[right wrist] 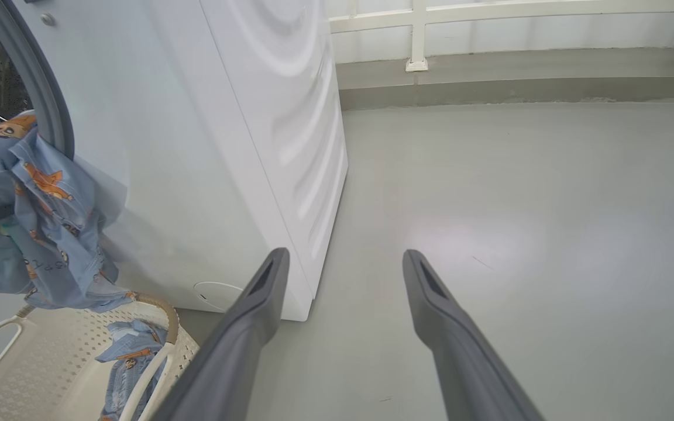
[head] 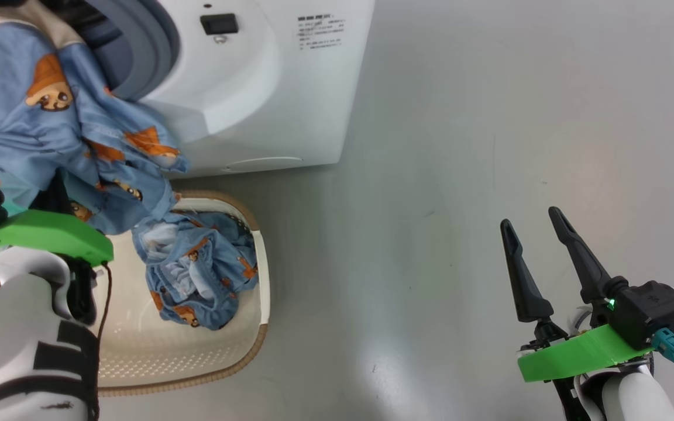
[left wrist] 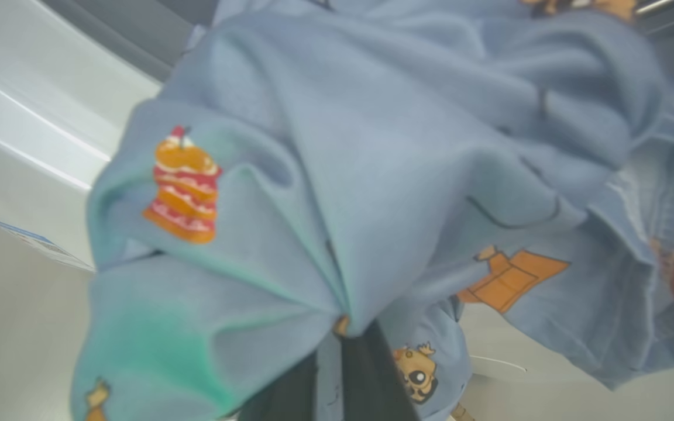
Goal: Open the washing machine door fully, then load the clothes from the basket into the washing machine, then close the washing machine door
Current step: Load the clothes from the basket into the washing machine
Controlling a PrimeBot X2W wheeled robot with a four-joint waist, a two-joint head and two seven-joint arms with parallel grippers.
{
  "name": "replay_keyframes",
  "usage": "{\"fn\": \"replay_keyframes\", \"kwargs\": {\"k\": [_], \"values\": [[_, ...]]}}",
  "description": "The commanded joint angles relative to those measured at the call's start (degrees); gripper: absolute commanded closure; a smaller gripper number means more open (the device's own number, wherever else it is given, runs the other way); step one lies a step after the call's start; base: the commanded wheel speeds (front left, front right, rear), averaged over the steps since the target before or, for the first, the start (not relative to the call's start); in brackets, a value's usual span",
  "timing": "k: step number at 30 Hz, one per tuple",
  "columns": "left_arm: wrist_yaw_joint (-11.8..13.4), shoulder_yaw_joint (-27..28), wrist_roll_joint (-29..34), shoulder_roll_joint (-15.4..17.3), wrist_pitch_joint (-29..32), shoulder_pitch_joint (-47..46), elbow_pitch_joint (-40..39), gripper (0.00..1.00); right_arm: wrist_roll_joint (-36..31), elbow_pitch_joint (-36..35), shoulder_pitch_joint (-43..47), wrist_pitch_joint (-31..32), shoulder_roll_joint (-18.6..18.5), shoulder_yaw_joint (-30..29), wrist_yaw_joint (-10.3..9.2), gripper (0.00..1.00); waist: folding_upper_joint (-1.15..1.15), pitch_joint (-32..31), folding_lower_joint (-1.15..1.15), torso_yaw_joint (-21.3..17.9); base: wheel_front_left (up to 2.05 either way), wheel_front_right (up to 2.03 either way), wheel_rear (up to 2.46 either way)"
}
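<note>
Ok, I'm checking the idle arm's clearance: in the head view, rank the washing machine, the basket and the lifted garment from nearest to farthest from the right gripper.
1. washing machine: its corner lies up-left of the right gripper.
2. basket: farther left, lower in view.
3. lifted garment: far left, upper corner.

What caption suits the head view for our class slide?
Left gripper holds a blue garment at the washing machine's mouth; more clothes lie in the basket; right gripper open.
</note>
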Motion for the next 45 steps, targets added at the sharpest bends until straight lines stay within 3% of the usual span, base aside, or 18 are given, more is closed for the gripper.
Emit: {"fn": "replay_keyframes", "kwargs": {"k": [1, 11, 26, 32, 45], "values": [[-0.3, 0.7, 0.8, 1.9, -0.4, 2.8, -2.7, 1.00, -0.4, -1.0, 0.4, -0.2, 0.1, 1.5, 0.09, 0.00, 0.00, -0.9, 0.00, 0.6, 0.00, 0.00, 0.00], [-0.5, 0.0, -0.1, 1.1, -0.4, 9.9, -15.4, 1.00, -0.2, -0.5, 1.4, -0.2, 0.1, 1.7, 0.09, 0.00, 0.00, -3.3, 0.00, 1.9, 0.00, 0.00, 0.00], [-0.6, -2.5, -1.4, 3.8, -0.4, 12.8, -33.3, 1.00, 0.2, -0.8, 1.5, -0.1, 0.1, 2.5, 0.09, 0.00, 0.00, -2.9, 0.00, 1.7, 0.00, 0.00, 0.00], [-0.6, -4.5, -1.4, 7.9, -0.4, 7.7, -32.6, 1.00, 0.6, -0.7, 0.7, -0.5, 0.1, 2.7, 0.09, 0.00, 0.00, -0.4, 0.00, 0.2, 0.00, 0.00, 0.00], [-0.6, -9.3, -7.3, 20.3, 2.8, -15.1, -22.8, 1.00, 1.0, -0.1, -2.1, -1.9, 0.1, 3.2, 0.09, 0.00, 0.00, 6.5, 0.00, -2.4, 0.00, 0.00, 0.00]]}}
